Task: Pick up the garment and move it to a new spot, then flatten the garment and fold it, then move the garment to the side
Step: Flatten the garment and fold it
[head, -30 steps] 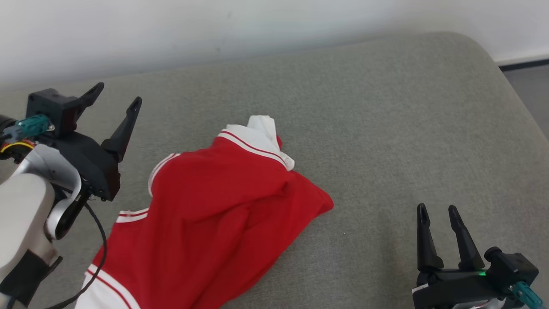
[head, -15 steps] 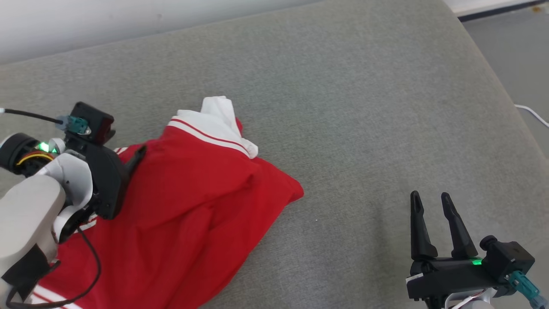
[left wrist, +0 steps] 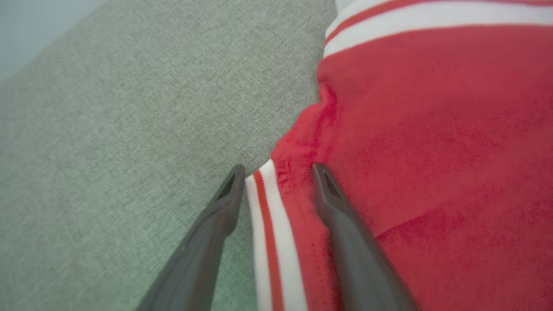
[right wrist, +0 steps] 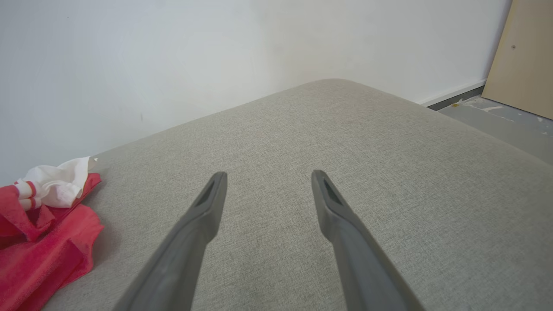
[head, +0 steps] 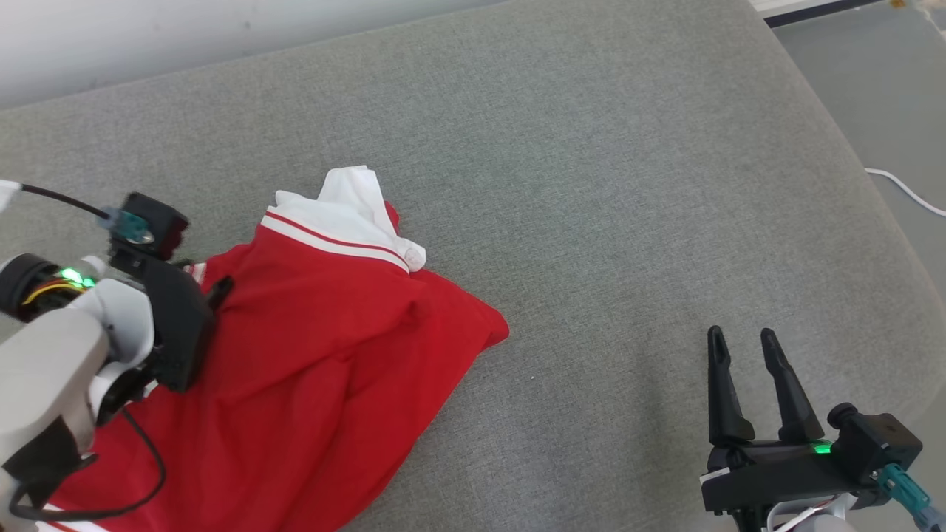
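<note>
Grey upholstered cushion (head: 591, 185) against a white wall (head: 111, 44).

Left end effector (left wrist: 278, 172) sits at 9 o'clock in the head view, down on the near edge of the garment (head: 325, 355). Its jaws are moderately spread and straddle the striped trim (left wrist: 264, 224) — outer finger (left wrist: 211, 224) is on the bare cushion side, the inner one on red cloth. Trim lies between the pads, with no pinch visible and nothing lifted.

Garment is a crumpled red heap running from 7 o'clock toward centre, with the white collar piece (head: 347, 203) bunched at its 12 o'clock end.

My read on handling: soft, light, limp knit. It'll drape and drag, and the layers may peel apart if only the top one is caught. The trim band looks thicker and less slippery than the body cloth, so it's a good bite point. Take it deep enough to get the whole edge.

Right end effector (head: 742, 336) is at 5 o'clock with its jaws wide and empty, over bare cushion and well apart from the garment. In the right wrist view the red heap is off at 8 o'clock.

White cable (head: 905, 192) lies on the floor at 3 o'clock, not in play.
</note>
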{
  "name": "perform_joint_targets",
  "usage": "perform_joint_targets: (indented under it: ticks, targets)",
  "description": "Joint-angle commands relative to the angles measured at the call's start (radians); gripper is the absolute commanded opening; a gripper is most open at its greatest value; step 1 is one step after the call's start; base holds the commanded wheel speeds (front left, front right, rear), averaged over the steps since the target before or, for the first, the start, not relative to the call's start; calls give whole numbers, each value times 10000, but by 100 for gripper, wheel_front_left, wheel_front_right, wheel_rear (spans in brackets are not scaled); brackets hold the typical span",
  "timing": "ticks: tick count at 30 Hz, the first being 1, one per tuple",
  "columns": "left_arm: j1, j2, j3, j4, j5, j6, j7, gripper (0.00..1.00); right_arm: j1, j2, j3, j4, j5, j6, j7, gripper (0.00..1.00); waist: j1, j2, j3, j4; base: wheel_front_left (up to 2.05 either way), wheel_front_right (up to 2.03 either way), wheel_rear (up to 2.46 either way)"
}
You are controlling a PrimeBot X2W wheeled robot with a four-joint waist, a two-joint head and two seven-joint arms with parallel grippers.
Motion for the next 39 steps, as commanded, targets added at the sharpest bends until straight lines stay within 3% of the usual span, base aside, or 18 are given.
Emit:
perform_joint_targets:
  ticks: [1,5,15,23,25,26,27,33,39]
  targets:
    - [-94,-78,-354,-79,34,4,-157,0,47,-14,-122,-32,-122,14,-7,100,0,0,-61,99,0,0,0]
    - [-502,-114,-324,-147,-162,10,-888,0,88,-14,-233,-68,-220,14,-7,100,0,0,-149,305,0,0,0]
    - [-1777,208,348,1106,283,22,-4091,0,-40,-16,-427,-118,-525,14,-7,100,0,0,-322,974,0,0,0]
    - [-1679,656,922,2572,419,665,-5640,0,-96,-15,-471,-103,-676,14,-7,100,0,0,-190,1040,0,0,0]
    - [-1497,575,967,2817,430,615,-5763,0,-100,-16,-490,-130,-728,14,-7,100,0,0,-165,1037,0,0,0]
    - [-1446,504,995,2900,445,612,-5797,24,-93,-15,-505,-146,-744,14,-7,100,0,0,-159,1047,0,0,0]
    - [-1433,433,1039,2961,494,596,-5832,100,-85,-15,-530,-153,-788,14,-7,100,0,0,-165,1071,0,0,0]
    - [-1534,110,1980,2201,1131,775,-5880,100,18,-16,-664,-132,-926,14,-7,100,0,0,-416,1367,0,0,0]
    - [-319,-30,4284,67,2123,1265,-5880,100,205,-15,-801,-35,-1038,14,-7,100,0,0,-979,1897,0,0,0]
